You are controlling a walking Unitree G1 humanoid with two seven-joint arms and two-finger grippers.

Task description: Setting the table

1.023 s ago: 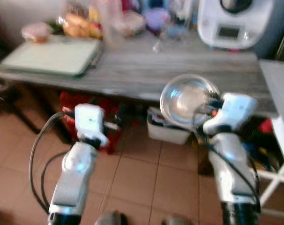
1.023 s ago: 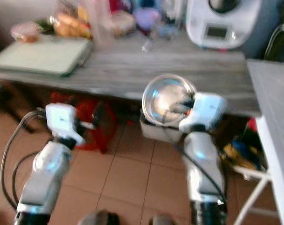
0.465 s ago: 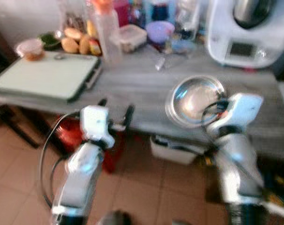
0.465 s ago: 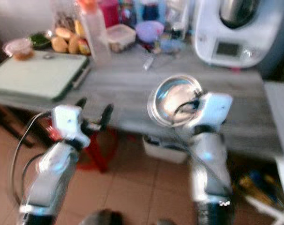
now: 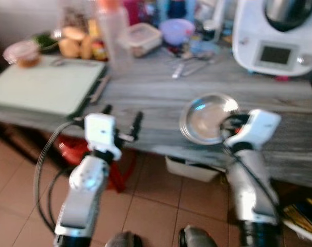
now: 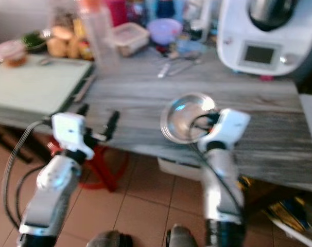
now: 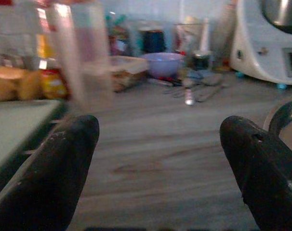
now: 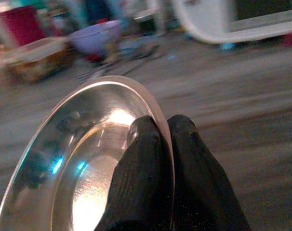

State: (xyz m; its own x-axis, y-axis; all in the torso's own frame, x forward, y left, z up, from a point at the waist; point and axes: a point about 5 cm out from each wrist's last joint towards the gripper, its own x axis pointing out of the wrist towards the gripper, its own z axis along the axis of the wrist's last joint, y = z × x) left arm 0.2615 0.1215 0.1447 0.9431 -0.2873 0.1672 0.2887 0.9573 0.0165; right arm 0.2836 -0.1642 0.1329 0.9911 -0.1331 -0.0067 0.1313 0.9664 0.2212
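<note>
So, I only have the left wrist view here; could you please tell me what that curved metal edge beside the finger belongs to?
Observer: It is the rim of a steel plate, pinched at its edge by the right gripper.
Operator: Thank you. Is the plate over the table?
Observer: Yes, over the grey wooden table near its front edge; whether it touches the top, I cannot tell.
Operator: And where is my left gripper?
Observer: The left gripper is open at the table's front edge, beside the green cutting board.
</note>
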